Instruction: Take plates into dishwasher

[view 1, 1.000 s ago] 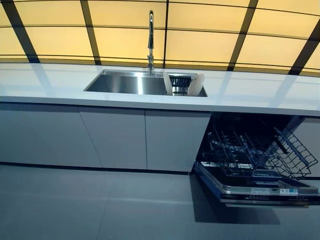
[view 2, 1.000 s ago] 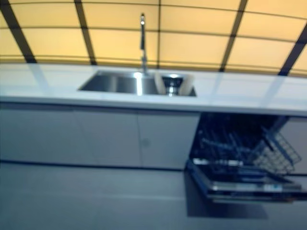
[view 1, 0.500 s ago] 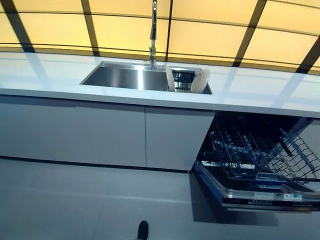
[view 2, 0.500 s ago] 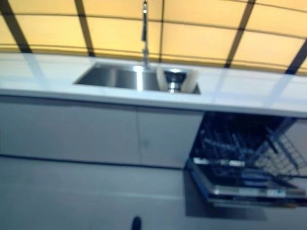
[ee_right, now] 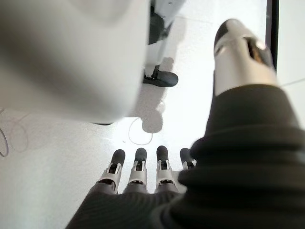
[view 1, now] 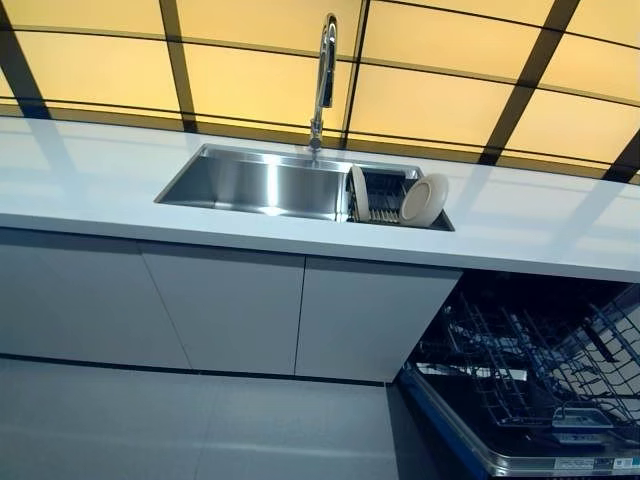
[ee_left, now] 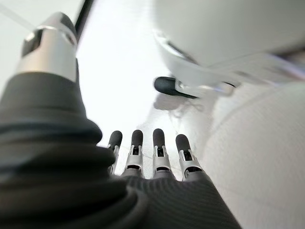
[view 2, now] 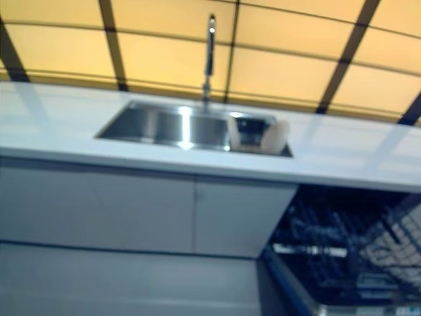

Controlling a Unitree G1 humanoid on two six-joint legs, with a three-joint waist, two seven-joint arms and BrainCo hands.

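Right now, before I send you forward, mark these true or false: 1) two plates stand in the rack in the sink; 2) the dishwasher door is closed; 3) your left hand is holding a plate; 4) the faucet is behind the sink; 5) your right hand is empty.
1) True: two plates stand on edge in the dish rack at the right end of the sink.
2) False: the dishwasher is open, its wire rack pulled out.
3) False: the left hand hangs open, holding nothing.
4) True: the faucet rises behind the sink.
5) True: the right hand is open and empty.
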